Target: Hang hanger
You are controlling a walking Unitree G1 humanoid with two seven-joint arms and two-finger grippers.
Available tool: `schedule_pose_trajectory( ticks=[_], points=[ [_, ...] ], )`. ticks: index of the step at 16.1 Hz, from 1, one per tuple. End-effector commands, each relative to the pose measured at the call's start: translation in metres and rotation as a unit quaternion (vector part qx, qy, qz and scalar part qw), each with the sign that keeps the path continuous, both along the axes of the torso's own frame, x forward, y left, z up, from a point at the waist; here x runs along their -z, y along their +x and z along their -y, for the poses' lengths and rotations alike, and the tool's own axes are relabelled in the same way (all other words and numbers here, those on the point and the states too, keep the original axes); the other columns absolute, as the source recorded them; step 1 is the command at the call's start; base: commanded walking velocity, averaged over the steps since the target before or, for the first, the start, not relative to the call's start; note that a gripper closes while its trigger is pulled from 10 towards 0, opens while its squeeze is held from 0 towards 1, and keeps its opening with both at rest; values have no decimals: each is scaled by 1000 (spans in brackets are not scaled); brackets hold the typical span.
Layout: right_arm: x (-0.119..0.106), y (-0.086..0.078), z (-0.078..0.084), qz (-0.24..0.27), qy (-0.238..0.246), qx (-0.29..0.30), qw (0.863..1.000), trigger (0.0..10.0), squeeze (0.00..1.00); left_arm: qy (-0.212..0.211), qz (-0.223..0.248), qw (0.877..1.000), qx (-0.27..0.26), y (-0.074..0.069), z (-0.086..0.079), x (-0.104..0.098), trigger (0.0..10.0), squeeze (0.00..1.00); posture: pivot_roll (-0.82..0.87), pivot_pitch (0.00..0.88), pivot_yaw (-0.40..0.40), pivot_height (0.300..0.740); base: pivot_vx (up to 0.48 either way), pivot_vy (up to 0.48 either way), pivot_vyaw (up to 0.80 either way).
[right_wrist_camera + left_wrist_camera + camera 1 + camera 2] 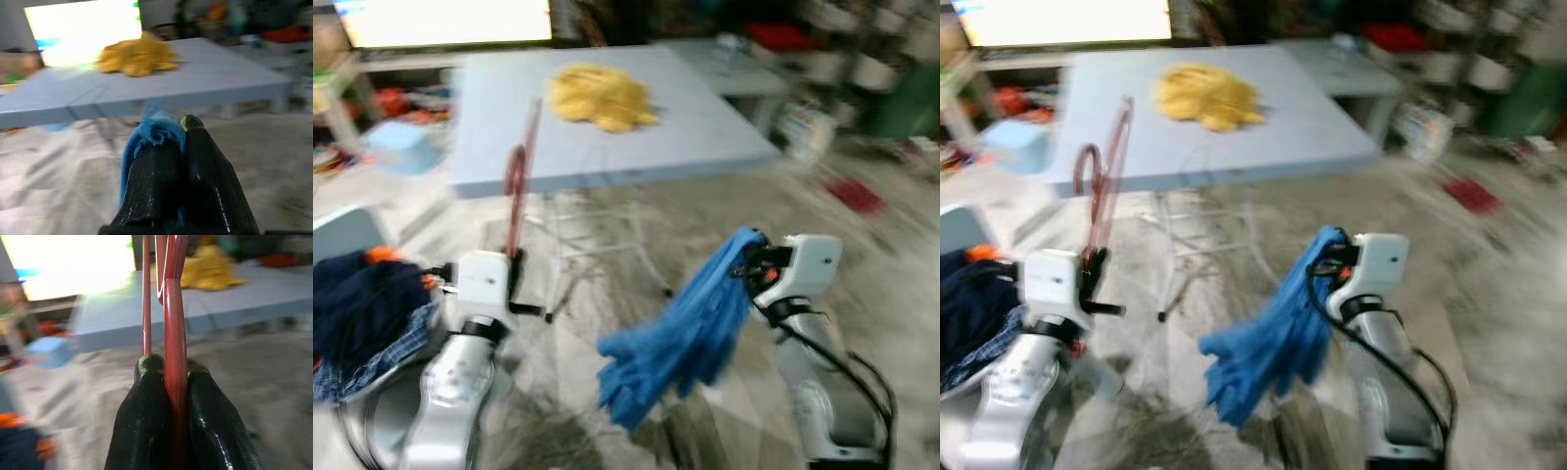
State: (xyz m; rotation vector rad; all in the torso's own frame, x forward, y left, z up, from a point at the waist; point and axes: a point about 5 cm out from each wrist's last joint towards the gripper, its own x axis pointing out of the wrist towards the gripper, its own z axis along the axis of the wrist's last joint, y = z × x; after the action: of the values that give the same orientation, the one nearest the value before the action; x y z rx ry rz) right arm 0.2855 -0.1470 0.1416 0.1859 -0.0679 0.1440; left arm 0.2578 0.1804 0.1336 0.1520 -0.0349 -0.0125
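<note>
A pale blue tabletop (607, 137) stands ahead of us, a yellow cloth (600, 96) near its far edge. Our left claw (168, 369) is clamped on the red hanger (517, 186), held upright before the near edge; our right claw (173, 129) pinches a hanging blue garment (680, 328).

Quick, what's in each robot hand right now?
Left gripper: shut on the red hanger.
Right gripper: shut on the blue cloth.

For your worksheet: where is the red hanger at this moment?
The red hanger stands upright on the robot's left side, clamped in the left gripper, in front of the near edge of the light blue table.
</note>
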Motion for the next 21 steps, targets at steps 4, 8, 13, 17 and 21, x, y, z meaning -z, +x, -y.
schedule_pose_trajectory(
  ticks=[4, 8, 13, 17, 21],
  points=[
    [-11, 7, -3, 25, 12, -12, 1000, 10000, 0, -6, 1, 1000, -16, 6, -7, -2, 10000, 0, 108, 19, -61, 740, 397, 0, 362],
    [-13, 12, -3, 30, 5, -17, 999, 10000, 0, -19, -4, 1000, -5, 6, 3, 3, 10000, 0, 101, 12, -75, 740, 403, 142, 0],
    [-18, 14, -8, 49, -13, -30, 998, 10000, 0, -22, 2, 1000, -4, 8, 5, 1, 10000, 0, 101, 12, -80, 740, 388, 283, 0],
    [-53, 19, -15, 104, -24, -53, 993, 10000, 0, -33, 73, 997, -14, 21, 13, -45, 10000, 0, 96, 15, -86, 740, 391, 277, 0],
    [-93, 39, -22, 148, 10, -40, 988, 10000, 0, -30, 52, 998, -9, 20, 15, -36, 10000, 0, 100, 21, -85, 740, 397, 217, 0]
  ],
)
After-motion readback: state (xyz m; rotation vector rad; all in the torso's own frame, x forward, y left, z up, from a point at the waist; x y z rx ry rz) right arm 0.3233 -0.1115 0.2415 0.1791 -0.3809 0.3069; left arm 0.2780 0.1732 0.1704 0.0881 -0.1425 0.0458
